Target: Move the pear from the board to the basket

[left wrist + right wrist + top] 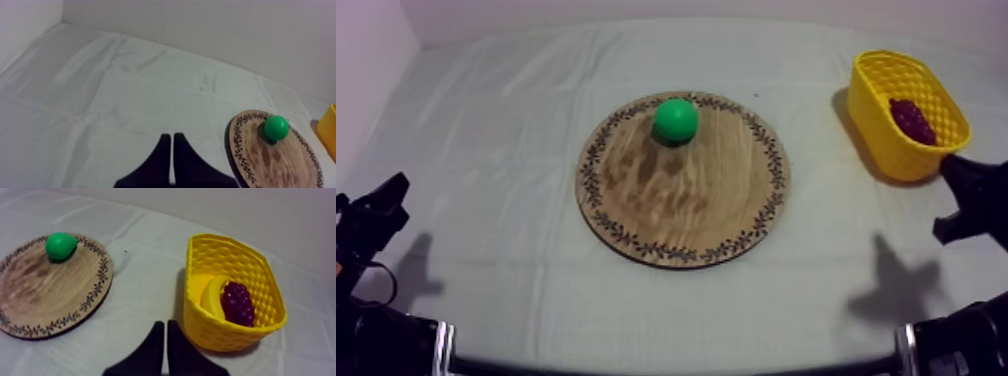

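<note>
Your L arm (pixel 381 340) & R arm (pixel 966 335): matte black, chunky, w/ a silvery ring (pixel 440 338) near each base. L gripper (pixel 172 137) & R gripper (pixel 165 323): two plain black fingers apiece, tapering to thin tips.

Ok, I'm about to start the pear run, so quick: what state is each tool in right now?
Left tool: closed, holding nothing.
Right tool: closed, holding nothing.

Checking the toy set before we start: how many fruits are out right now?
3. The pear sits on the wooden board; the banana and the bunch of grapes lie in the yellow basket. Others could be hidden beneath them.
</note>
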